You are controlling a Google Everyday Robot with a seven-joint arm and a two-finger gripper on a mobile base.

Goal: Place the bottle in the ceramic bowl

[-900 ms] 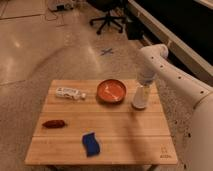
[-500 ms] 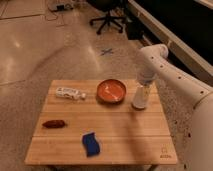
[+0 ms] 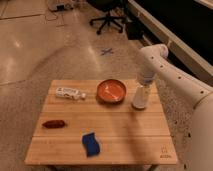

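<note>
The bottle (image 3: 69, 93) lies on its side at the back left of the wooden table (image 3: 125, 135), clear with a white label, its cap toward the bowl. The ceramic bowl (image 3: 112, 91), orange-red inside with a darker rim, sits at the back middle, a short way right of the bottle. My gripper (image 3: 139, 102) hangs from the white arm (image 3: 165, 62) just right of the bowl, high over the table, well away from the bottle.
A dark red oblong item (image 3: 53, 124) lies at the left of the table. A blue sponge-like block (image 3: 91, 143) lies near the front edge. An office chair (image 3: 107, 19) stands on the floor behind, and a dark counter runs along the right.
</note>
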